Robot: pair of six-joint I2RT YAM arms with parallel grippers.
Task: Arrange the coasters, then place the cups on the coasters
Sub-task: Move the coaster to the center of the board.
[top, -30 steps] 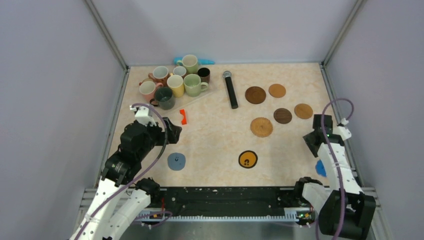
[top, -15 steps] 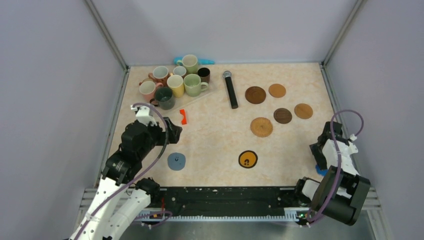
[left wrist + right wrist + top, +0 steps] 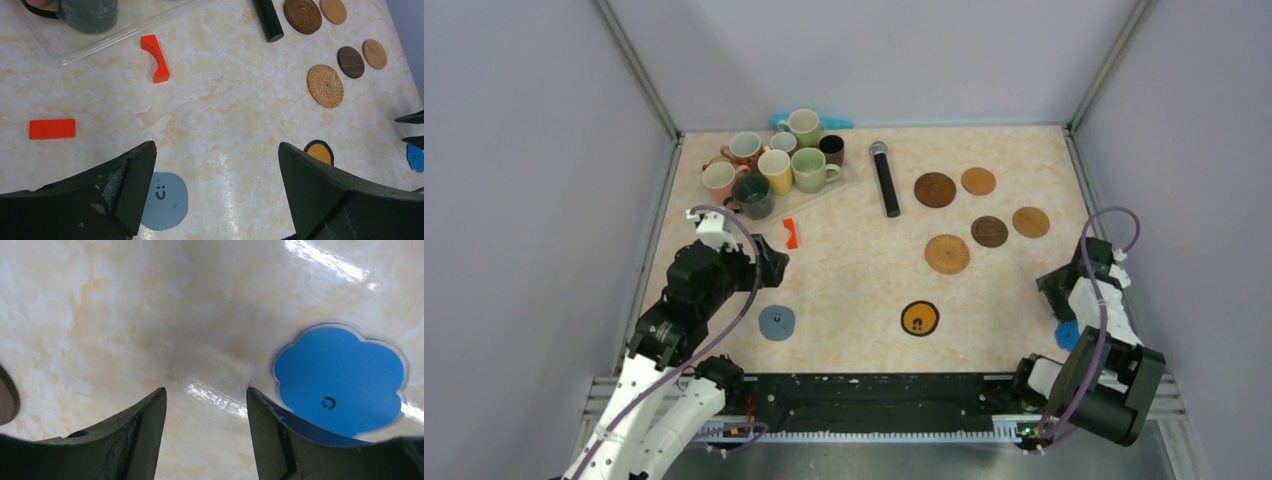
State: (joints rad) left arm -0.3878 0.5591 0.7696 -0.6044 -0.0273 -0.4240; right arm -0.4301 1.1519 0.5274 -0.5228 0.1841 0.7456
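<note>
Several cups [image 3: 774,160] stand bunched at the far left. Brown and tan coasters [image 3: 947,254] lie spread at the far right. A black-and-yellow coaster [image 3: 919,318] and a grey-blue coaster [image 3: 776,322] lie nearer. My left gripper [image 3: 769,265] [image 3: 216,146] hovers wide open over bare table, the grey-blue coaster [image 3: 167,200] by its left finger. My right gripper [image 3: 1054,288] [image 3: 205,390] is open and low at the right edge, with only table between its fingers. The bright blue scalloped coaster [image 3: 340,375] [image 3: 1067,335] lies just outside its right finger.
A black microphone [image 3: 885,178] lies between the cups and the brown coasters. A red-orange curved piece [image 3: 791,234] and a red block [image 3: 52,128] lie near the left arm. The cups rest on a clear tray [image 3: 100,42]. Walls close both sides.
My right arm has lowered at the right edge, next to the blue coaster. The left arm has not moved.
</note>
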